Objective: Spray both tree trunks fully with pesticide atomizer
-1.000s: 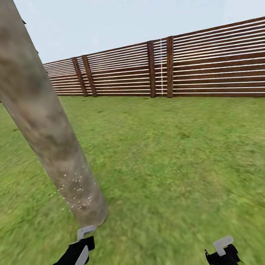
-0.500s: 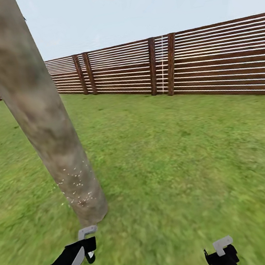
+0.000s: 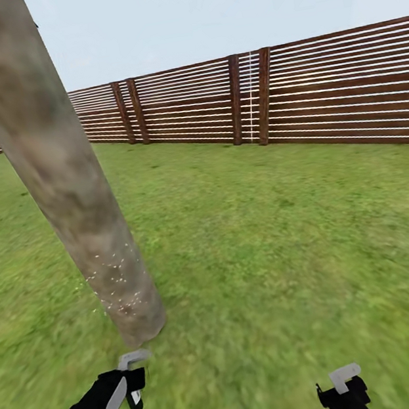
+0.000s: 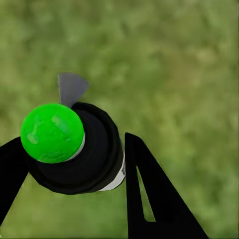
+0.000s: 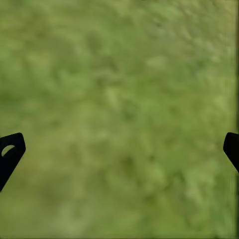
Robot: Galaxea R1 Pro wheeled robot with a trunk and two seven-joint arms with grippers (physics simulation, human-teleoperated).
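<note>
Slightly lower than half a second ago, left gripper (image 3: 133,384) sits near the tree trunk (image 3: 61,182) base, fingers (image 4: 149,194) clamped on the pesticide atomizer (image 4: 74,149), seen end-on in left wrist view: black body, green top facing camera, white label edge, no readable text. White specks on lower trunk. Right gripper (image 5: 119,149) fingers spread wide over grass (image 3: 289,230). Fence (image 3: 293,96) behind.

Tree trunk (image 3: 61,182) was mottled grey-brown and beige, with white specks near its base. Grass (image 3: 272,253) green, fence (image 3: 345,91) brown slats, sky (image 3: 212,10) pale blue. Atomizer (image 4: 82,149) black with a bright green top and a white band.
</note>
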